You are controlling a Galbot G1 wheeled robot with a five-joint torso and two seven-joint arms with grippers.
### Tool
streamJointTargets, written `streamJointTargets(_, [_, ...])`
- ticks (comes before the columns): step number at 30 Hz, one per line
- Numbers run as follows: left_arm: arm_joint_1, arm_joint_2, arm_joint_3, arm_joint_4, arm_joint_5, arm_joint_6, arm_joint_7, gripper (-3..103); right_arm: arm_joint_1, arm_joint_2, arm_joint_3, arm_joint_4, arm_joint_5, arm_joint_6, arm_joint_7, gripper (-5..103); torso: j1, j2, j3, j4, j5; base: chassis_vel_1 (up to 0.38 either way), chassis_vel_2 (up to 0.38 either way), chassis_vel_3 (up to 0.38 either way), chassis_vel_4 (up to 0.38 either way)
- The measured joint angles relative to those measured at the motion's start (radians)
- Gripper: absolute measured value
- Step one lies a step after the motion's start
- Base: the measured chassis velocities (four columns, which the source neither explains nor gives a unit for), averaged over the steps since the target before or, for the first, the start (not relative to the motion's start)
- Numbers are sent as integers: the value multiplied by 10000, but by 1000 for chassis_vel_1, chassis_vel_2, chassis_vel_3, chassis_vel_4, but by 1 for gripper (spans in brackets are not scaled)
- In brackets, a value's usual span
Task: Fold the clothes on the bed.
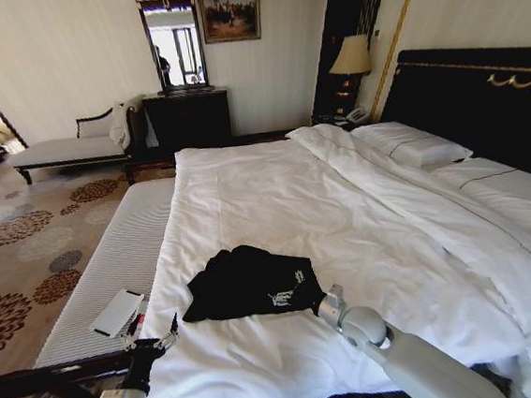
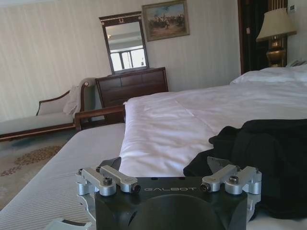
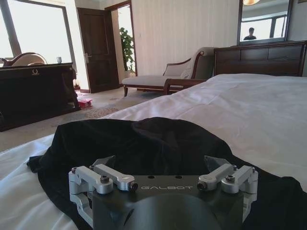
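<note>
T-shirt (image 1: 250,283) lies bunched, black, white print showing, on bed (image 1: 341,201)

Head view: set high at the long side of the large white-sheeted double bed (image 1: 342,210), facing across its width toward the dark wooden dresser (image 1: 187,119).

Left wrist view: set low, just above the bed's foot edge, close to the crumpled black fabric T-shirt (image 2: 268,158), facing the same dresser (image 2: 132,86).

Right wrist view: low, very near the T-shirt (image 3: 144,143), facing across the bed.

All three views share the T-shirt (image 1: 250,283) and the dresser (image 3: 259,60).
</note>
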Motion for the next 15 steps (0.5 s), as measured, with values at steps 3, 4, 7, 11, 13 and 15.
streamJointTargets(3, [-12, -1, -13, -12, 6, 13, -10, 100, 133, 58, -193, -179, -42, 32, 24, 101, 0, 0, 0, 0, 0, 0, 0, 0, 0])
streamJointTargets(4, [-17, -1, -17, -23, 9, 18, -15, 100, 189, 91, -256, -246, -54, 43, 37, 100, 0, 0, 0, 0, 0, 0, 0, 0, 0])
streamJointTargets(7, [-25, -7, -45, -72, 14, 35, -21, 100, 402, 189, -430, -466, -51, 56, 131, 92, 0, 0, 0, 0, 0, 0, 0, 0, 0])
streamJointTargets(11, [-13, -18, -115, -114, 12, 38, -23, 100, 552, 204, -567, -704, -44, 106, 159, 83, 0, 0, 0, 1, 0, 0, 0, 0, 0])
streamJointTargets(13, [1, -20, -163, -151, 2, 39, -24, 100, 625, 227, -661, -897, -37, 175, 167, 72, 0, 0, 0, 0, 0, 0, 0, 0, 0])
streamJointTargets(15, [2, -20, -183, -160, -2, 39, -24, 100, 646, 243, -680, -948, -35, 187, 177, 66, 0, 0, 0, 0, 0, 0, 0, 0, 0])
